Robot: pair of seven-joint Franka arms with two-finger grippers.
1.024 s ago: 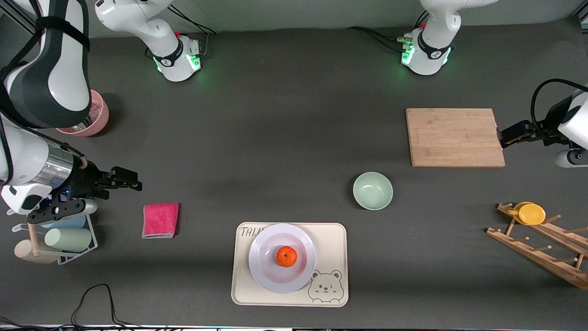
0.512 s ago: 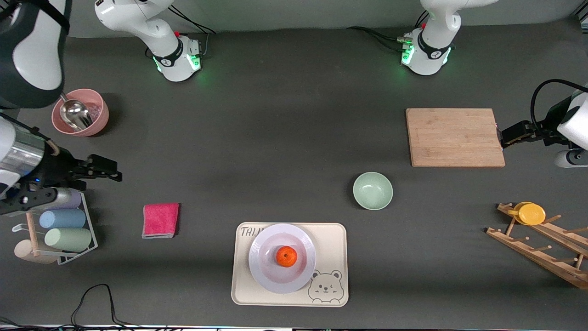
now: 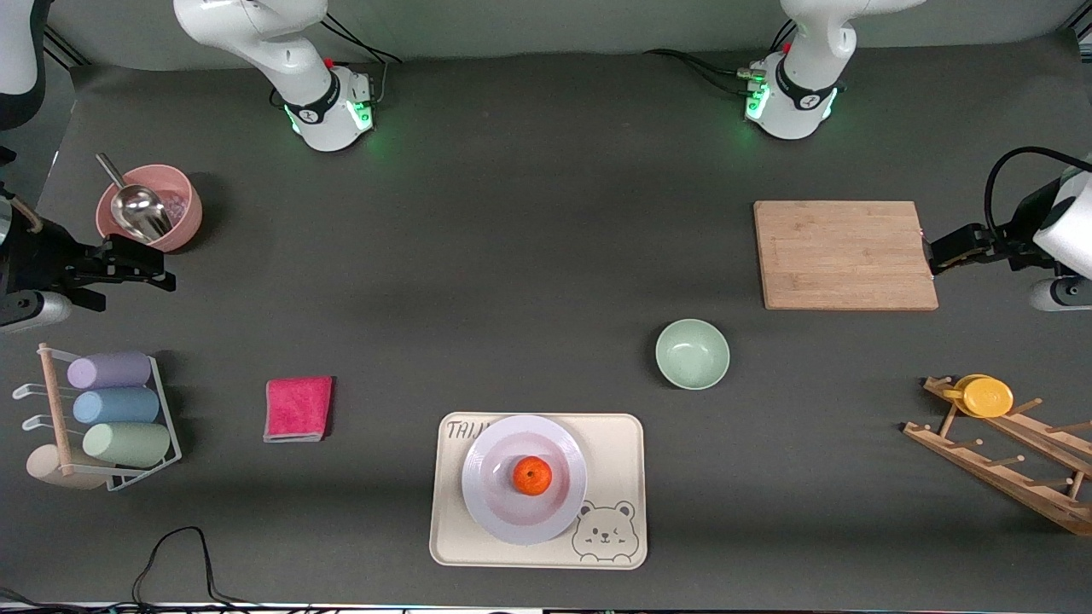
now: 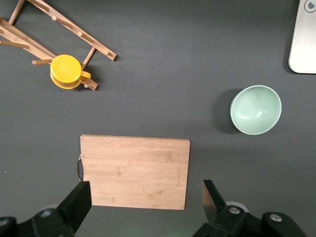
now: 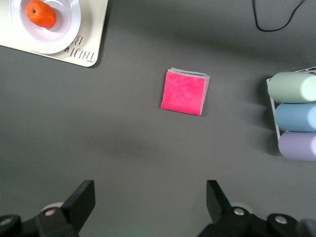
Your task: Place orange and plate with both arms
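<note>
Right gripper [image 3: 158,275] hangs with fingers spread, well away from the bear tray [image 3: 618,443]. The plate [image 3: 486,503] sits on that tray, the orange [image 3: 532,475] in it. Left gripper [image 3: 937,256], fingers spread, waits well away from the tray. Jostle the tray and the orange could roll out.

A robotics lab, set up as a mock kitchen. Two arm bases [image 3: 328,111] are bolted to a dark table [image 3: 529,256], with loose cables [image 3: 171,563] and scattered kitchenware like a cutting board [image 3: 845,254].
</note>
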